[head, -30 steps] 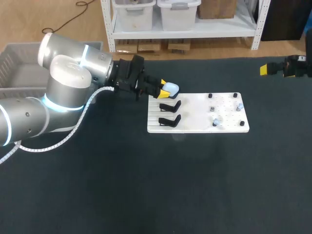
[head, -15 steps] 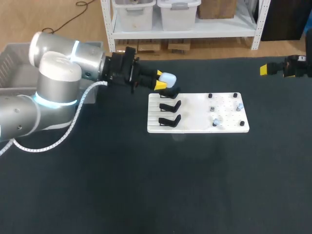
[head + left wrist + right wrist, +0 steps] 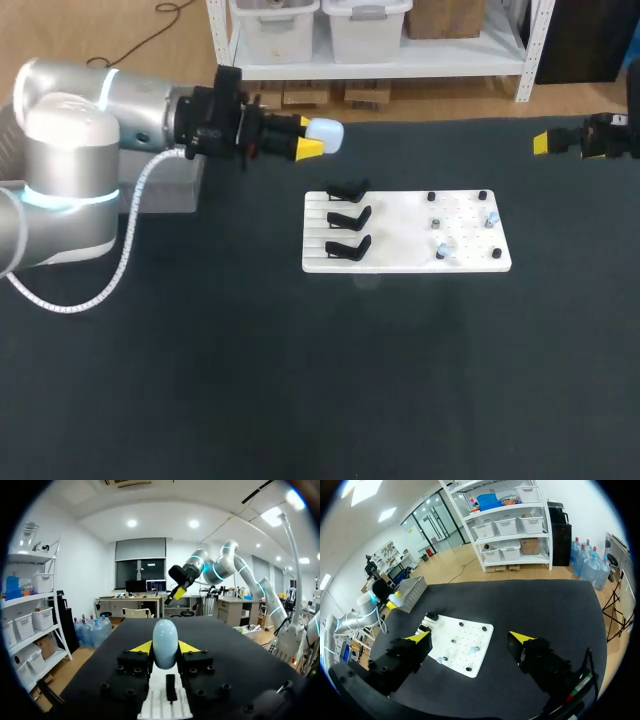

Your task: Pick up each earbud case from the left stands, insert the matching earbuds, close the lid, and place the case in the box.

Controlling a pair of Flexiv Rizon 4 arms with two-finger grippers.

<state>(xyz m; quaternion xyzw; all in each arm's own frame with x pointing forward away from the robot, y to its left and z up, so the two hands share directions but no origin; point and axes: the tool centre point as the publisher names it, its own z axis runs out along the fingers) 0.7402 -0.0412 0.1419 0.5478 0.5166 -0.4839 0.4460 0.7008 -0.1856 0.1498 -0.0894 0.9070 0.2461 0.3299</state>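
The pick-up looks done for one case: the left tool (image 3: pixel 308 137) is clamped on the pale earbud case (image 3: pixel 326 133), a yellow tip on either side. It holds the case in the air at 11 o'clock from the white board (image 3: pixel 400 262), apart from the three black stands (image 3: pixel 347 217). Next, I judge, the earbuds (image 3: pixel 441 250) at the board's 3 o'clock end must go in, a job for the right tool (image 3: pixel 471 637), which is wide open and empty at the worktop's 2 o'clock edge. The grey box (image 3: pixel 412 591) sits at 9 o'clock, its contents hidden.
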